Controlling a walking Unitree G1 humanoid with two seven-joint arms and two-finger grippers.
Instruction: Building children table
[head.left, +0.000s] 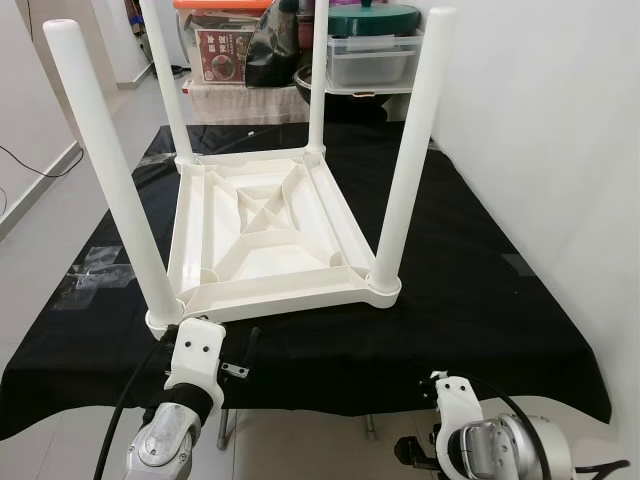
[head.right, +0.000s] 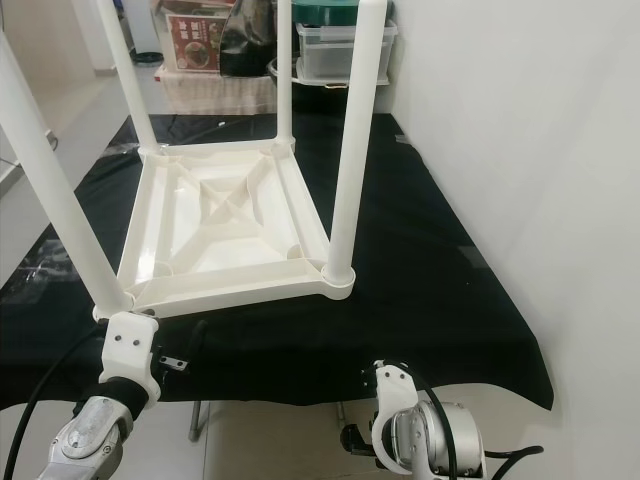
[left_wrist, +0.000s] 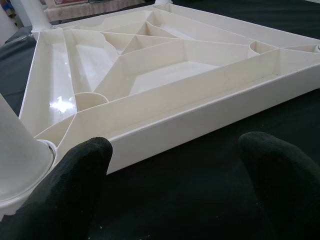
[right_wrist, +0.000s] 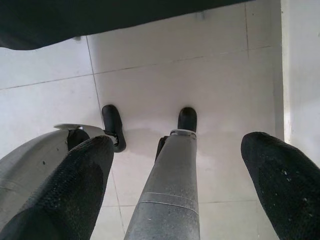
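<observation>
Resting upside down at frame centre on the black-draped tabletop (head.left: 480, 300), children table (head.left: 270, 235) has four legs up | left gripper (left_wrist: 175, 175) spread apart, near its front edge | right gripper (right_wrist: 177, 175) apart, pointing floorward | risk: nudging the near-left leg (head.left: 110, 170) loose; tipping it

The upturned white children's table (head.left: 270, 230) is moulded in smooth plastic, glossy where light is caught on its ribbed underside. The tabletop is covered by a matt black cloth (head.left: 480, 300). Pale, smooth floor tiles (right_wrist: 165, 85) with a slight sheen are seen.
</observation>
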